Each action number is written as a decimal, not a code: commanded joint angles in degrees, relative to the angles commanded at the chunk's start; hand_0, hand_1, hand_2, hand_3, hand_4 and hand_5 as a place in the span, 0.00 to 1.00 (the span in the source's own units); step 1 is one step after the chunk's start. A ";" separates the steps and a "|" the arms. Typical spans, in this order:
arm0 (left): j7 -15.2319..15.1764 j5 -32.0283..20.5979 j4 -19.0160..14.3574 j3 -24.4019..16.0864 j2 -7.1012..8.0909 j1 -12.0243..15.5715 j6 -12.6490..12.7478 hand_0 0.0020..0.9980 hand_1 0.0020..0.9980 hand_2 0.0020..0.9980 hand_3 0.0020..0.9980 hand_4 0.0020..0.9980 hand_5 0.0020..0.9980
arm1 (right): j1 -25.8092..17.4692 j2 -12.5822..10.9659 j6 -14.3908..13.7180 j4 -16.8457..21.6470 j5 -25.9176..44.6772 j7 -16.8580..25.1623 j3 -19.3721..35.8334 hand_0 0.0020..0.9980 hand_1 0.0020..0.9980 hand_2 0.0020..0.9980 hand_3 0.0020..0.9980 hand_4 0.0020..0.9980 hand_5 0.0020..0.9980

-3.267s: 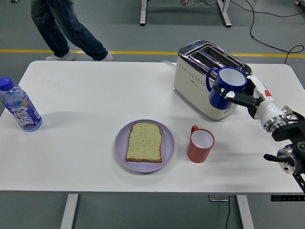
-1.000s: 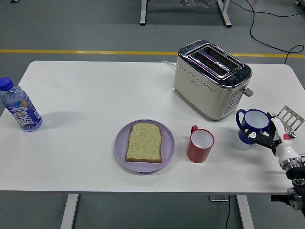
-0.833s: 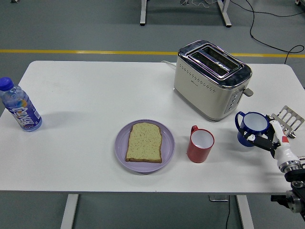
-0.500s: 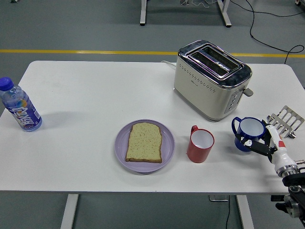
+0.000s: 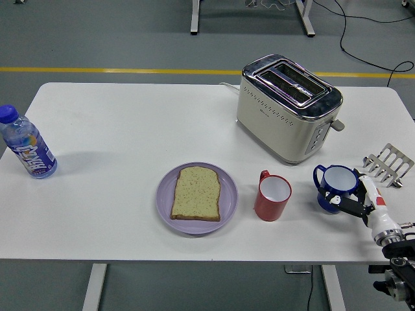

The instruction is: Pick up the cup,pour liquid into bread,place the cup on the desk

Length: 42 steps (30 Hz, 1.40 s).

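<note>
A: What has moved? The blue cup has come down a long way. A few seconds back it was held high in front of the toaster; now it sits low at the table's right end, and in the last second it has slid a little left and nearer the front edge. The person who was walking past the far side is gone too.

B: So how far along is it?

A: Late, I'd judge. The cup is upright, handle to the left, between the red cup and the small metal rack. It looks to be resting on the table or just about to. The bread lies on its purple plate with no visible wet patch, so I can't say from here whether anything was poured. What is left looks like letting go and pulling the arm back.

B: And the hand?

A: The right hand comes in from the lower right corner, wrist low, its dark fingers wrapped round the cup's near side, thumb at the front. It has hold of the cup. The left arm is not in sight.

B: Anything else on the table?

A: A water bottle at the far left edge, well apart from everything.
</note>
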 joint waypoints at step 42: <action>0.27 1.03 -0.03 -0.40 -0.03 0.26 -0.01 0.69 0.76 0.77 0.61 0.40 1.00 | -2.46 0.16 0.64 -0.47 -3.58 0.97 0.78 0.55 0.46 0.59 0.74 0.78 0.08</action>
